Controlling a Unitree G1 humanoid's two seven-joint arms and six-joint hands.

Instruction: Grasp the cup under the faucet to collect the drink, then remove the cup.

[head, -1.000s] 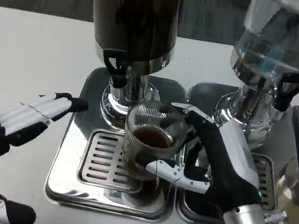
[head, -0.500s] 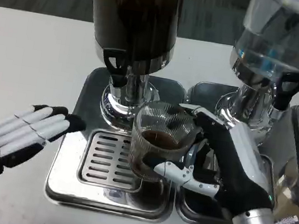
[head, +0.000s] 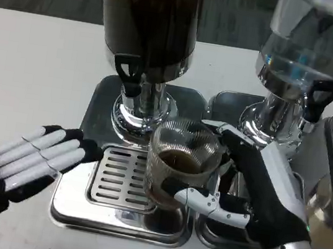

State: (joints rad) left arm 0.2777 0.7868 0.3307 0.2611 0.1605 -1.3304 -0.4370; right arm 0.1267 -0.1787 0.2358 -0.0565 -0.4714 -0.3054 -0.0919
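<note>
Gripping the upright cup from its right, the right hand holds it; left hand waits spread, well left.

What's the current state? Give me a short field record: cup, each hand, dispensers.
cup: ribbed glass cup, dark drink inside, over the drip tray
right hand: right hand grips the cup from its right side
left hand: left hand flat, fingers straight, at the tray's left edge, holding nothing
dispensers: dark drink dispenser; clear water dispenser
</note>
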